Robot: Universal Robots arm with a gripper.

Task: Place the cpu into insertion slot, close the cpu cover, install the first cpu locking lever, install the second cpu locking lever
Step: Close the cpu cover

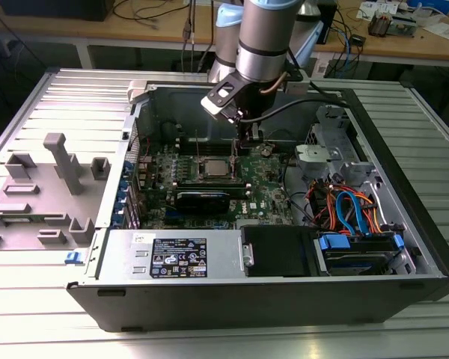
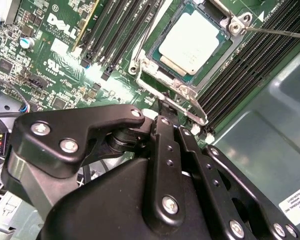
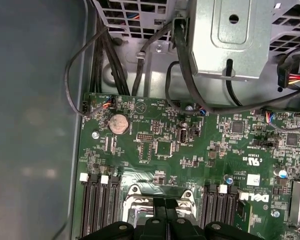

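The cpu [image 2: 192, 40] lies flat in the insertion slot [image 2: 140, 67], its dull silver top facing up; in the exterior view the cpu [image 1: 212, 167] sits mid-board inside the open computer case. The silver cpu cover [image 2: 187, 90] stands raised beside the chip, which is still uncovered. Two thin wire levers stick up free: one lever [image 2: 275, 32] at a socket corner, the other lever [image 2: 149, 31] along the side. My gripper [image 2: 163, 102] is shut, its black fingers [image 3: 157, 220] together, with the tip at the cover's edge tab. My gripper [image 1: 241, 143] hangs just beside the socket.
Long black memory slots [image 2: 117, 35] flank the socket. A black expansion card [image 1: 202, 200] lies in front of it, with a power supply [image 1: 176, 258] and a drive cage with cables [image 1: 352, 213] nearby. A grey fixture [image 1: 52, 179] stands outside the case.
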